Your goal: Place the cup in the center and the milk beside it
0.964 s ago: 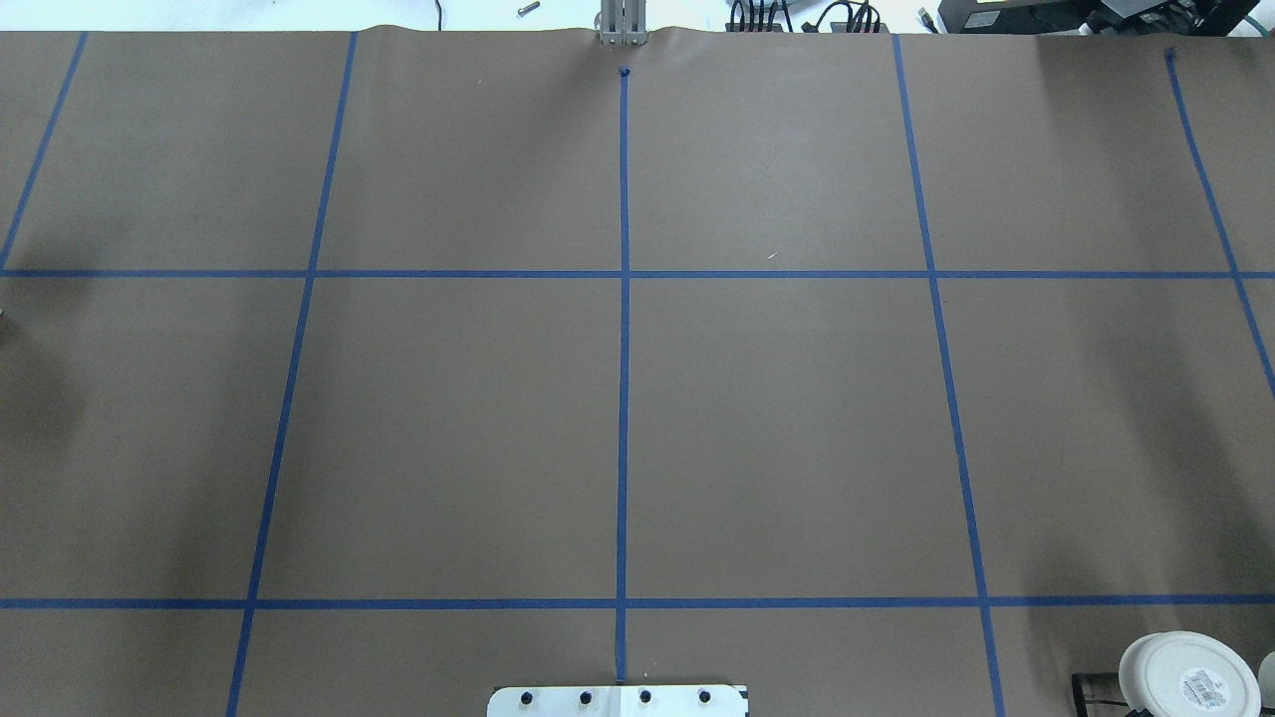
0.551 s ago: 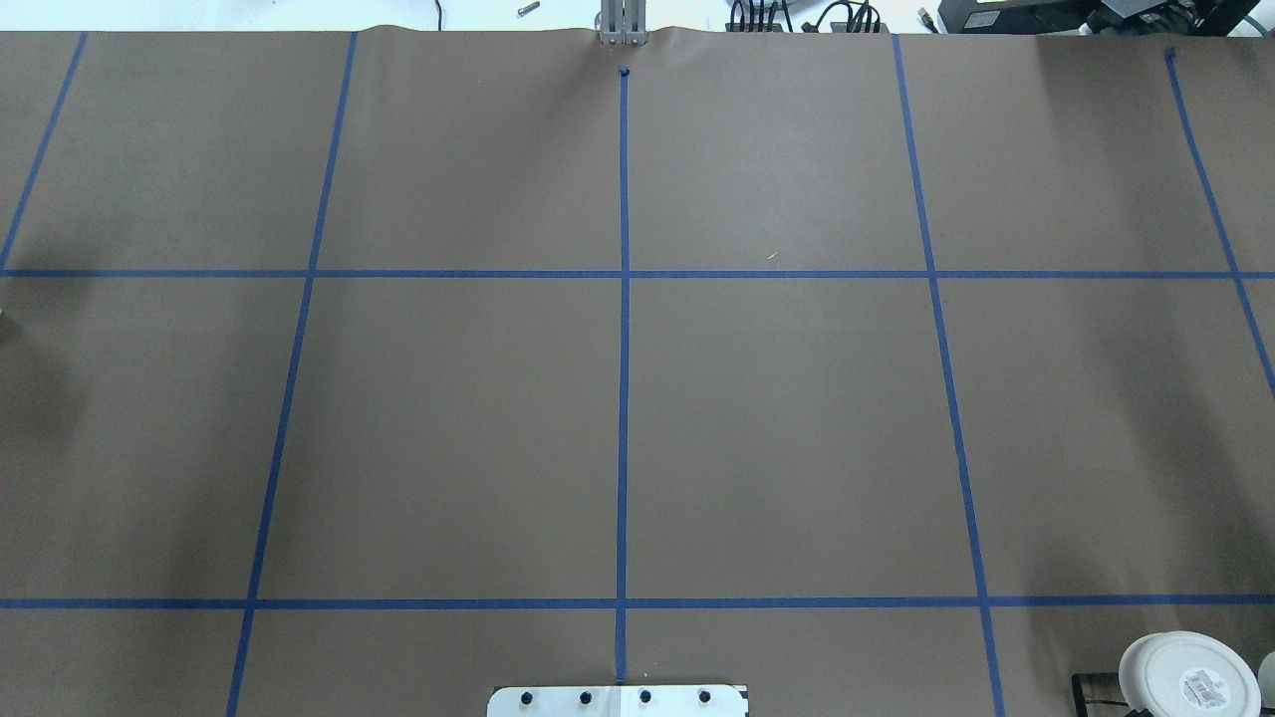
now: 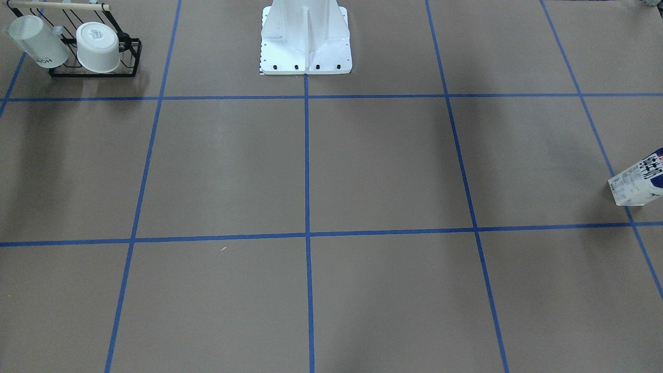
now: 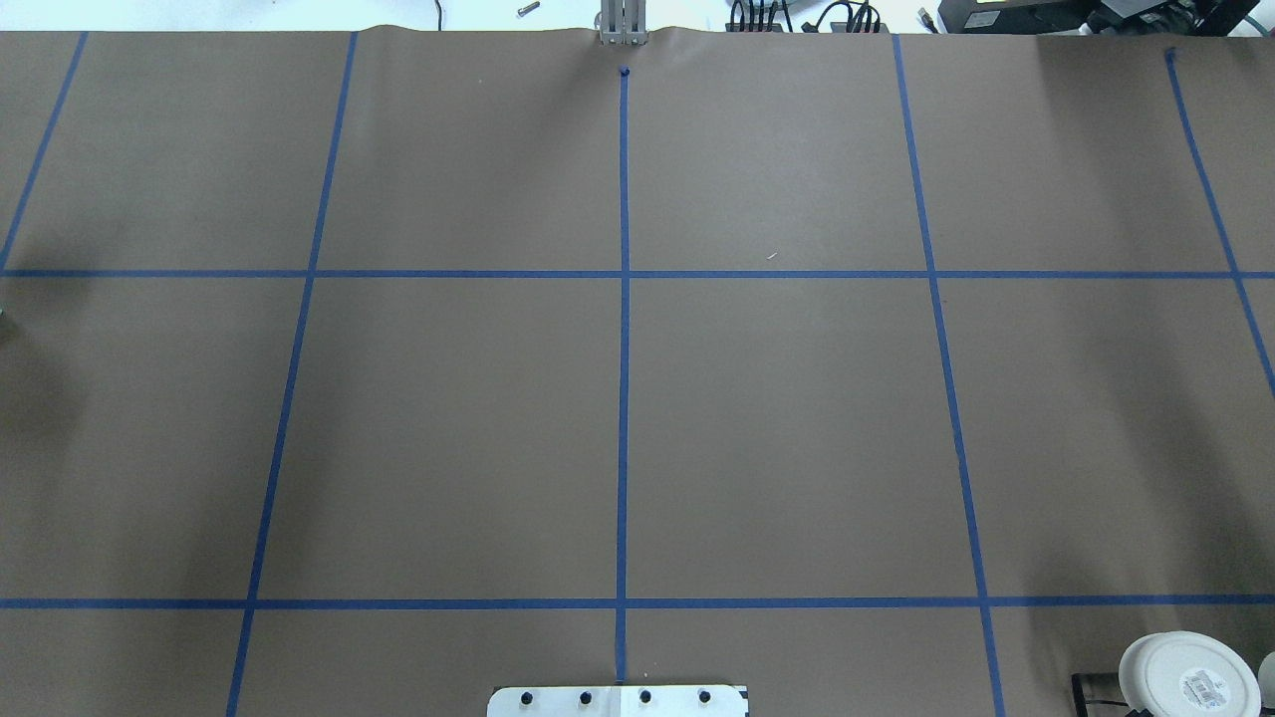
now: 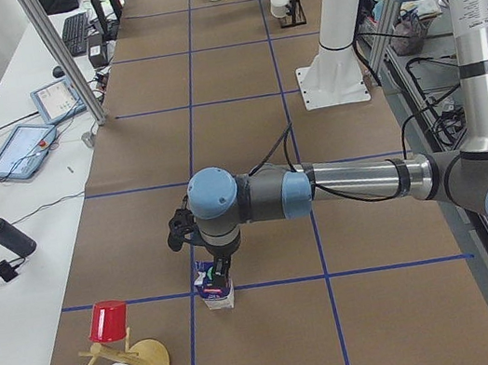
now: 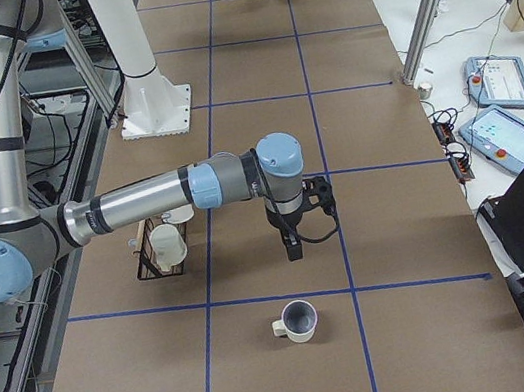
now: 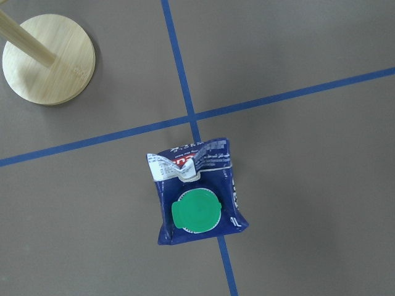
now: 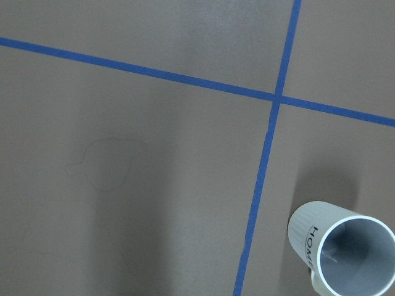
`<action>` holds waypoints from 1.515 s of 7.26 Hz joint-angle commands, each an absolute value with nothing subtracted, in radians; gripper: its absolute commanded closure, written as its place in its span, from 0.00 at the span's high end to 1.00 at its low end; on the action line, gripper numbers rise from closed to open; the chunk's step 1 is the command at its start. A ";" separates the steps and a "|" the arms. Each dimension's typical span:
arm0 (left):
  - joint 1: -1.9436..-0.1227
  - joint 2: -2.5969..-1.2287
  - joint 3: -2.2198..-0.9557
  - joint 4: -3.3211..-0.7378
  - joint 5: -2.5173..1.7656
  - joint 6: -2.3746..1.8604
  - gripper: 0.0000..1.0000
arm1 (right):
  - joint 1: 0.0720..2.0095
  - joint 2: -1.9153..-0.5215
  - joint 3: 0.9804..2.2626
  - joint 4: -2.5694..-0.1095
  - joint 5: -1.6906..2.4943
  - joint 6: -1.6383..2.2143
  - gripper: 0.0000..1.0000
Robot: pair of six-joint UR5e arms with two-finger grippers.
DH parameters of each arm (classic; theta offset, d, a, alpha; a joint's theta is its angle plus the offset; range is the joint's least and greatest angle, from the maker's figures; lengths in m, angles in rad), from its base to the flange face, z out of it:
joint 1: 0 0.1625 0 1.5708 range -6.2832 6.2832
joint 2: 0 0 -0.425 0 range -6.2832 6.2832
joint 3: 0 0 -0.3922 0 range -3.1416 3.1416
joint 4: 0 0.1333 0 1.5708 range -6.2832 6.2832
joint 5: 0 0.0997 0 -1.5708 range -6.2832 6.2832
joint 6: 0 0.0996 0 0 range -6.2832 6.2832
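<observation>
The milk (image 7: 197,191), a blue-and-white carton with a green cap, stands upright on a blue tape crossing at the table's left end. It also shows in the exterior left view (image 5: 214,293) and at the front view's right edge (image 3: 639,178). My left gripper (image 5: 220,270) hangs just over its top; I cannot tell whether it is open or shut. The cup (image 6: 299,321), a white lettered mug with a grey inside, stands upright at the table's right end and in the right wrist view's lower right (image 8: 342,253). My right gripper (image 6: 293,249) hangs above the table, short of the cup; I cannot tell whether it is open or shut.
A black wire rack (image 3: 93,70) with two other white mugs stands near the robot's base (image 3: 305,41) on my right side. A wooden stand (image 5: 139,364) with a red cup (image 5: 109,320) and a white cup is next to the milk. Blue tape lines grid the brown table.
</observation>
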State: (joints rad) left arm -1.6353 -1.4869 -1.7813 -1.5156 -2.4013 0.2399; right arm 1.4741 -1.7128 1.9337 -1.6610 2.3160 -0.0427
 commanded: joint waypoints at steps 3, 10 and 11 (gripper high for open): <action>-1.634 -1.506 -1.781 -1.741 -2.402 0.233 0.98 | 1.474 -1.615 1.925 -1.663 2.313 -0.032 1.00; -1.634 -1.536 -1.743 -1.798 -2.410 0.143 0.98 | 1.454 -1.747 1.791 -1.510 2.220 -0.031 0.98; -1.634 -1.536 -1.744 -1.798 -2.411 0.144 0.98 | 1.450 -1.756 1.717 -1.417 2.221 -0.029 0.97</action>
State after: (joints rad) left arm -1.6335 -1.5356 -1.7430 -1.7977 -2.4097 0.1431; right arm 1.4553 -1.7442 1.8006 -1.5083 2.2218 -0.0309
